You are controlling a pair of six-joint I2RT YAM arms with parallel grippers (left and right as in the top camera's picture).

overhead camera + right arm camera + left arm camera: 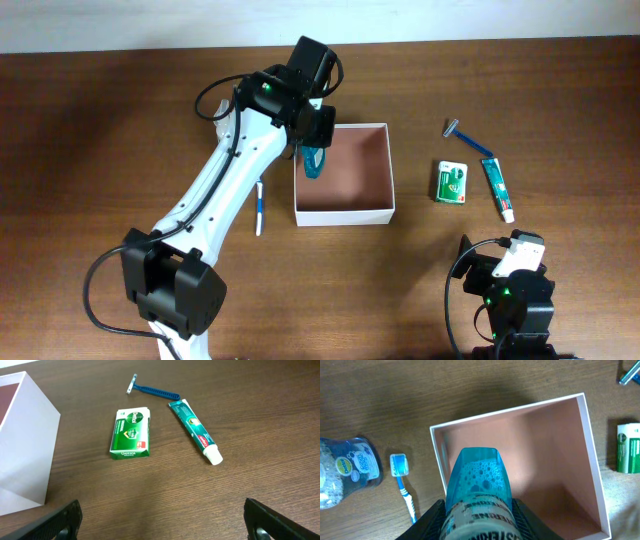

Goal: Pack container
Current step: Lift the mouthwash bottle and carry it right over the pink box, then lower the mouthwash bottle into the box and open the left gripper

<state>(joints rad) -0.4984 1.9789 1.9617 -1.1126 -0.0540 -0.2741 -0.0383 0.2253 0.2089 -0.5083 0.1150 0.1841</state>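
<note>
The container (pixel 345 213) is a square, shallow white box with a pinkish-brown inside (pixel 545 445), at the table's middle. My left gripper (pixel 479 512) is shut on a teal mouthwash bottle (pixel 477 485), a black finger on each side of it. The bottle (pixel 314 162) hangs over the container's left wall, its far end pointing down into the box. My right gripper (pixel 162 520) stands open near the front right of the table, with bare wood between its fingers. From the right wrist, the container's white wall (pixel 25 445) shows at the far left.
A blue-and-white toothbrush (pixel 259 208) lies left of the container, with a clear, blue-labelled bottle (pixel 350 472) further left. Right of the box lie a green-and-white packet (pixel 452 182), a toothpaste tube (pixel 498 188) and a blue razor (pixel 468 137). The right arm's base (pixel 510 300) is at front right.
</note>
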